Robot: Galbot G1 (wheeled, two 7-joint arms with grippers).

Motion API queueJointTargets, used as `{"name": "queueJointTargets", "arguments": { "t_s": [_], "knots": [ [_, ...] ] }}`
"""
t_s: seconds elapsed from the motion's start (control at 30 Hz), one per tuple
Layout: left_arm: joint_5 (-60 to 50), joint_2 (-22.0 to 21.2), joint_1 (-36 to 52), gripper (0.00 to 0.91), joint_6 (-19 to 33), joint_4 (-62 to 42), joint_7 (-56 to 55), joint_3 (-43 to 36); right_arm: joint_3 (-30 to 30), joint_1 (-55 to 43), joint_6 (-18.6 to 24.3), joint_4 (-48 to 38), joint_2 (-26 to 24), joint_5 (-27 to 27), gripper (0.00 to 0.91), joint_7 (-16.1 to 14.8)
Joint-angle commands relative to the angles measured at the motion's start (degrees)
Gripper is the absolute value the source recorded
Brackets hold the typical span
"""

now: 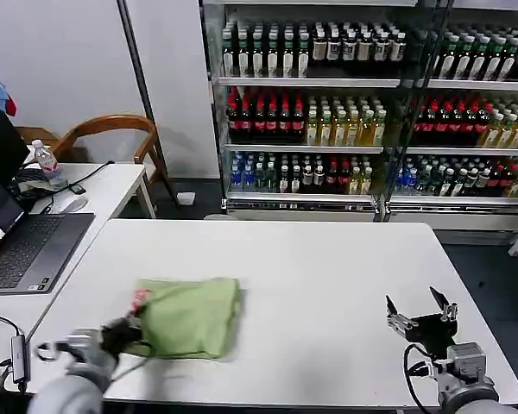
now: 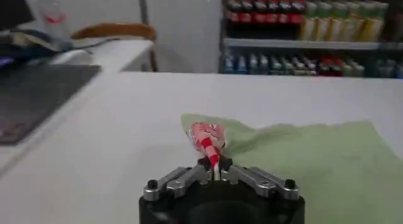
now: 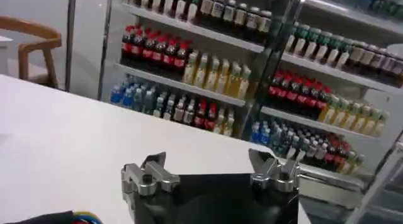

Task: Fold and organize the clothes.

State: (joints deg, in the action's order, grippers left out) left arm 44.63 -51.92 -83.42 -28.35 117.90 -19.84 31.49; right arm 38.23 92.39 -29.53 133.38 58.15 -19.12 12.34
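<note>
The light green shirt (image 1: 190, 315) lies folded into a compact rectangle on the white table (image 1: 328, 276), left of centre near the front edge. A bit of its red-and-white checkered print (image 2: 206, 139) sticks up at the left edge. My left gripper (image 1: 128, 329) is shut on that bit of the shirt (image 2: 296, 162), low over the table. My right gripper (image 1: 420, 304) hovers open above the front right of the table, well apart from the shirt, with nothing between its fingers (image 3: 151, 170).
A laptop (image 1: 22, 246) and cables lie on a side desk at the left, with a water bottle (image 1: 45, 160) and a wooden chair (image 1: 112, 138) behind. Shelves of drink bottles (image 1: 371, 103) stand beyond the table's far edge.
</note>
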Motion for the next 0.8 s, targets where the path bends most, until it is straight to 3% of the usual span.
{"name": "queueJointTargets", "arguments": {
  "t_s": [0.03,0.13,0.23,0.33,0.5,0.7,0.8],
  "knots": [
    [16.5,12.6,-14.9,0.040,-4.8,4.0,0.9,33.1,-3.9,-4.4,0.2,-1.2,-0.7,-0.1,0.907,0.0],
    [19.1,14.3,-18.7,0.040,-4.8,6.6,0.6,36.7,-5.0,-5.5,0.5,-1.4,-1.0,-0.2,0.907,0.0],
    [20.5,14.5,-16.3,0.040,-4.8,10.3,0.0,35.4,-5.2,-5.7,0.5,-1.4,-1.1,-0.3,0.907,0.1],
    [19.6,16.5,-20.4,0.040,-4.8,12.3,0.7,36.2,-4.1,-4.8,1.1,-2.2,-1.9,-0.4,0.907,0.0],
    [17.3,21.0,-25.1,0.040,-4.8,11.1,1.8,38.6,-3.1,-3.5,1.5,-1.7,-2.2,-0.4,0.907,0.0],
    [14.7,21.9,-25.2,0.040,-4.8,11.5,1.7,37.2,-2.4,-2.7,1.6,-1.7,-2.5,-0.4,0.907,0.1],
    [14.7,22.7,-28.1,0.040,-4.8,9.6,1.8,40.6,-2.5,-3.0,1.6,-1.9,-2.8,-0.5,0.907,0.1]
  ]
}}
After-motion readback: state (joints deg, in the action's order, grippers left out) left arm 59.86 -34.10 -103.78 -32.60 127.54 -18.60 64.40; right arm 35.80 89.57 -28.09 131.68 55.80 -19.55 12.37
